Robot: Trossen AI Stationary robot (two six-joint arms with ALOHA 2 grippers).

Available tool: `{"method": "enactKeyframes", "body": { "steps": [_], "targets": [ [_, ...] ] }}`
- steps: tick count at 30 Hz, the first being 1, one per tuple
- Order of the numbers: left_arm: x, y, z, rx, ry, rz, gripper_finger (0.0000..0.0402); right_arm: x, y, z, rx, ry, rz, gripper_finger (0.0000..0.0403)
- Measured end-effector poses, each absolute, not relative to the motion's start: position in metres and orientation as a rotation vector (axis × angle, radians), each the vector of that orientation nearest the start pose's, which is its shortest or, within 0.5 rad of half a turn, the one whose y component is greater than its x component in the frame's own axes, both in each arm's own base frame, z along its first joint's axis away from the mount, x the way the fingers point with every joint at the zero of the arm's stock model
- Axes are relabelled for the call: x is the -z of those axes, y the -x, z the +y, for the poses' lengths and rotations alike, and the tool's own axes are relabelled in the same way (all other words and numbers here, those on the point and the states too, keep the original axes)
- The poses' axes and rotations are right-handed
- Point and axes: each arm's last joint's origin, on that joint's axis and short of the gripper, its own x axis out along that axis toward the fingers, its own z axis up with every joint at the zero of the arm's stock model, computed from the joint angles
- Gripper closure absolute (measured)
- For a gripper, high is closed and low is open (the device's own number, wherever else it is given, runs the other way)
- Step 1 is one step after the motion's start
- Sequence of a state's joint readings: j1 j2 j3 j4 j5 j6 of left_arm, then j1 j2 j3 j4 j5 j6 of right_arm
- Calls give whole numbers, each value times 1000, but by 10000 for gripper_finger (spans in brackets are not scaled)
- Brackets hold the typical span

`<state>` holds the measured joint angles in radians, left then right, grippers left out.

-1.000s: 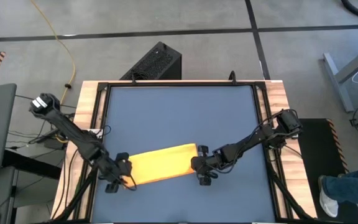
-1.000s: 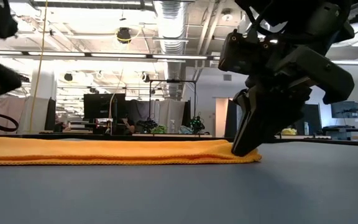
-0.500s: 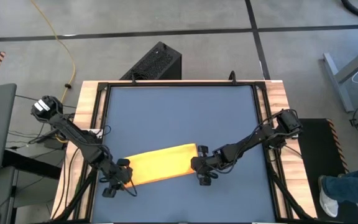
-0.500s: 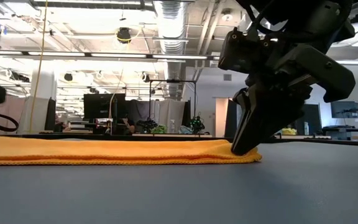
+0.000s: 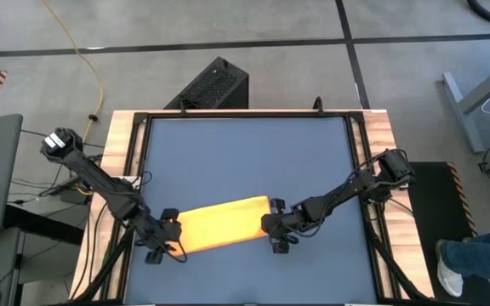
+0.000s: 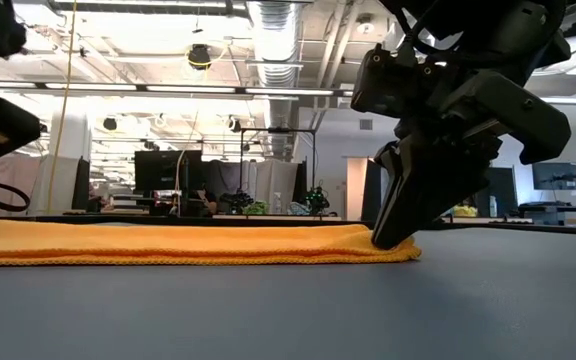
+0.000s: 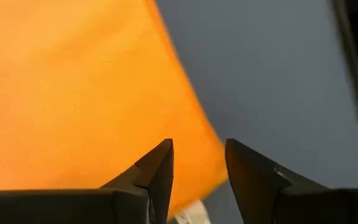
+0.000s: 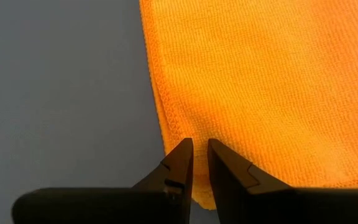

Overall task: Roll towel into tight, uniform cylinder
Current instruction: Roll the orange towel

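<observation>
**Handling a soft, floppy towel that lies flat on the mat**

Looking down from above, you see the big dark blue mat (image 5: 249,170) filling the table, with the yellow towel (image 5: 219,224) lying flat near the front edge, folded into a long strip. It is not rolled yet, as far as you can tell.

You should expect the towel to be light and very soft. It will bend, sag and slide on the mat, and it will not hold a shape by itself. It cannot break. To roll it tight, you would likely pinch the folded edge at the short ends, right at the corners, and keep both ends even so the roll does not go crooked.

Your right gripper (image 8: 200,163) sits at the towel's right end. Its fingers are nearly closed, with just a thin gap. They touch down at the corner, but you cannot tell if they really pinch the cloth.

Your left gripper (image 7: 197,168) is at the towel's left end, a little off the mat. Its fingers stand apart, over the corner, and hold nothing.

Some things are hard to see. The left end of the towel is cut off in the low view. A small white bit (image 7: 188,214) peeks out under the left fingers; it may be the tag. From the low view you cannot count the layers of cloth.
</observation>
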<state>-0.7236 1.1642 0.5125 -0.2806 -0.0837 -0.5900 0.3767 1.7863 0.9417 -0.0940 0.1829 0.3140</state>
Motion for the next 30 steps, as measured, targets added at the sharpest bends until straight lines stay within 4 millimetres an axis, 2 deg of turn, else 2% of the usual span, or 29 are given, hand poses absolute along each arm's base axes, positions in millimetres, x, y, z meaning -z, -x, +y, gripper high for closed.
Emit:
{"method": "enactKeyframes", "body": {
  "steps": [5, 10, 19, 30],
  "targets": [
    [-159, -160, -131, 227, 121, 1000, 267, -141, -319, 120, -36, -32, 917, 326],
    [-152, -161, -133, 256, 138, 1063, 267, -141, -319, 120, -36, -33, 917, 326],
    [-152, -154, -142, 305, 189, 1101, 267, -141, -319, 120, -35, -32, 919, 326],
    [-153, -153, -144, 268, 195, 1079, 267, -140, -319, 120, -35, -32, 920, 326]
  ]
}}
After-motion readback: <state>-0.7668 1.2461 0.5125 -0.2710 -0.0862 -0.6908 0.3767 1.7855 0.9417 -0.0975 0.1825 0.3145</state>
